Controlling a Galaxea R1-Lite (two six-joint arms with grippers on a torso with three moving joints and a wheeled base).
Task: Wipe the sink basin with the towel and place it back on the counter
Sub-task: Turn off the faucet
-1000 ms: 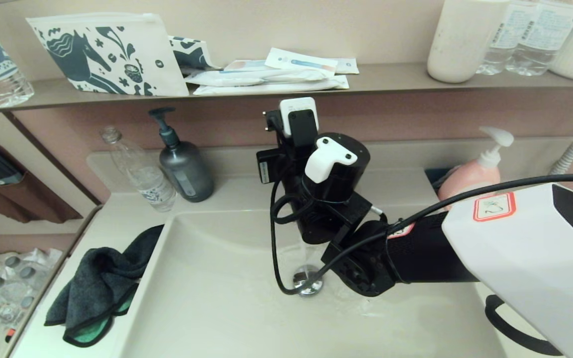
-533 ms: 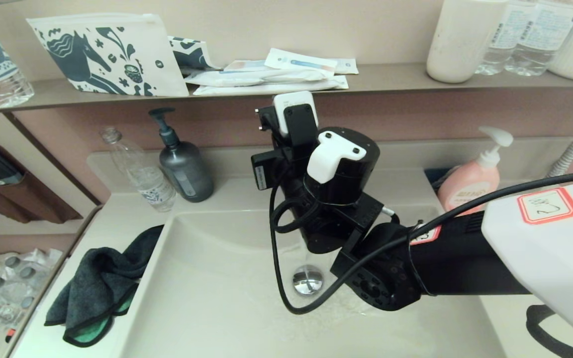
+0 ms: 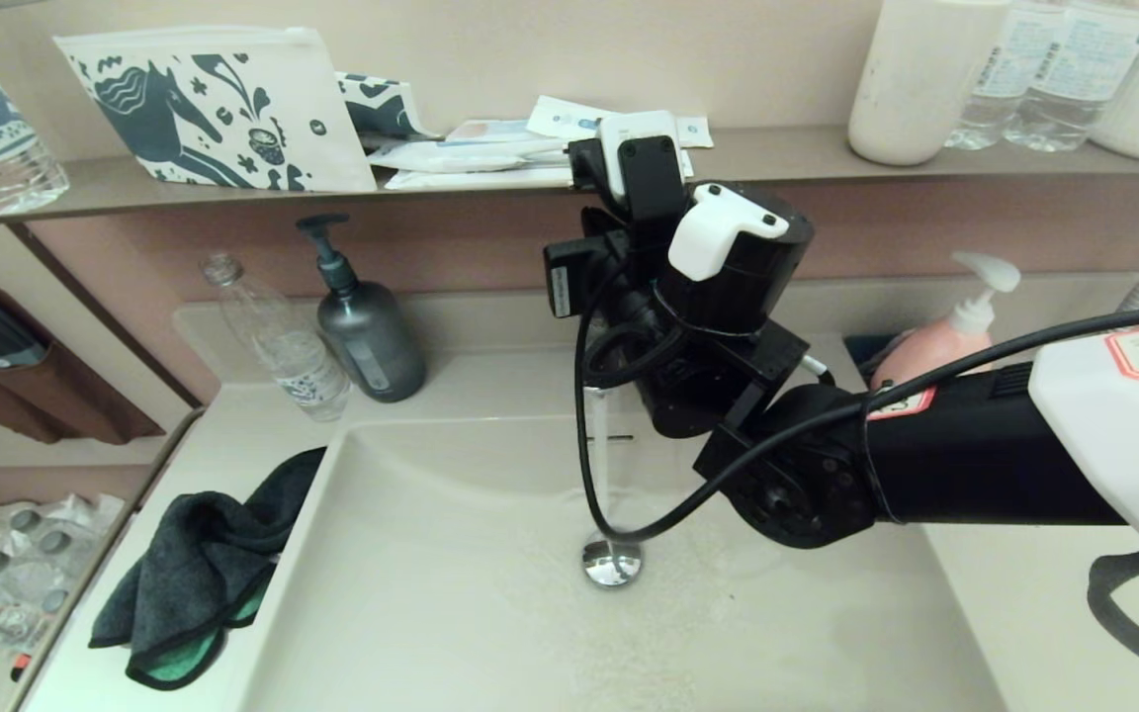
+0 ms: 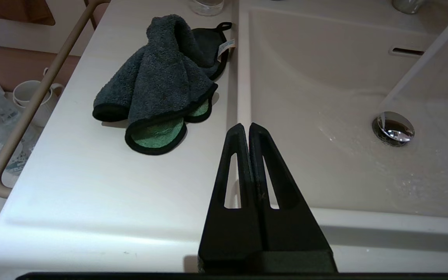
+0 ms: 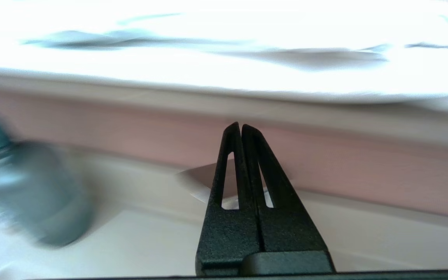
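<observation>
The charcoal towel [image 3: 199, 578], its green face showing at the folds, lies bunched on the counter [image 3: 233, 435] left of the sink basin [image 3: 451, 593]. A thin stream of water [image 3: 600, 465] falls onto the chrome drain plug [image 3: 612, 564]. My right wrist [image 3: 718, 297] hangs high over the basin's back edge, and it hides its own fingers there. In the right wrist view the right gripper [image 5: 240, 125] is shut and empty, facing the pink wall. The left gripper [image 4: 245, 125] is shut and empty above the basin's left rim, a short way from the towel [image 4: 161, 81].
A grey pump bottle [image 3: 367, 331] and a clear plastic bottle [image 3: 278, 341] stand at the counter's back left. A pink soap dispenser [image 3: 940, 341] stands at the back right. The brown shelf [image 3: 777, 158] above carries a pouch, packets and white containers. A handrail [image 4: 33, 105] runs along the counter's left side.
My right arm has lifted from above the drain and swung up and to the right toward the shelf. The water keeps running. The towel has not moved.
</observation>
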